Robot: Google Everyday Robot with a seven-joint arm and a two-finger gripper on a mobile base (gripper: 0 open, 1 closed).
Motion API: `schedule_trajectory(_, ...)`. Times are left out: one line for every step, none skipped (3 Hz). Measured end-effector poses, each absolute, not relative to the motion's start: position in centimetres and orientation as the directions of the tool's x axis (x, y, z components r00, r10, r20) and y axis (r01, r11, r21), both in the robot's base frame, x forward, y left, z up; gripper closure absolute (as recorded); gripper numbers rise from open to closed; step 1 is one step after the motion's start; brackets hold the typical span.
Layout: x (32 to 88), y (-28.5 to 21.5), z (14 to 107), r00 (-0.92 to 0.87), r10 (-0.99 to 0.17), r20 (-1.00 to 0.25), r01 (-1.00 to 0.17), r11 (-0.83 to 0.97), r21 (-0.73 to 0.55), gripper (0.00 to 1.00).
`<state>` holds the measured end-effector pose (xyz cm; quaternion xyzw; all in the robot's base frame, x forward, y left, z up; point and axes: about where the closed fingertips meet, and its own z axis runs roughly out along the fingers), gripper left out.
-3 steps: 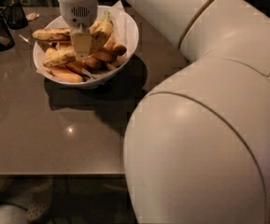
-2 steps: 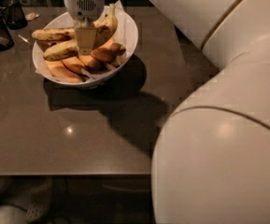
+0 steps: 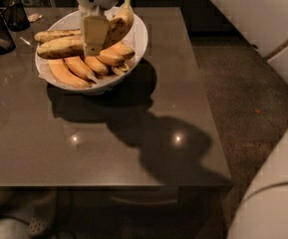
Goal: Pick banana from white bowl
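The tool (image 3: pixel 95 43) hangs over the white bowl (image 3: pixel 141 41). The banana (image 3: pixel 118 20) sticks out on both sides of it, stem toward the bowl's far rim. The tool grasps it.

**The banana (image 3: pixel 117 23) lifted over the white bowl (image 3: pixel 141 38)**

Yellow with brown speckles, the banana is held up by the tool over the bowl, its stem pointing to 12 o'clock above the rim. The wide, glossy bowl sits upright toward the bench's (image 3: pixel 133 148) 11 o'clock corner. The tool (image 3: pixel 95 40) hangs at the banana's middle
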<state>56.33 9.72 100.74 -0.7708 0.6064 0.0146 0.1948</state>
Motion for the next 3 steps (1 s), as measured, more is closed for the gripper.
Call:
schedule_trajectory(53.3,9.8,101.5,0.276,-0.916,-0.292,-0.946,-0.205,-0.253,1.00)
schedule_trajectory(50.0,10.0,101.9,0.256,-0.906,-0.338,-0.958,-0.190,-0.216,1.00)
schedule_trajectory(50.0,10.0,101.9,0.256,-0.906,-0.338,-0.958,-0.190,-0.216,1.00)
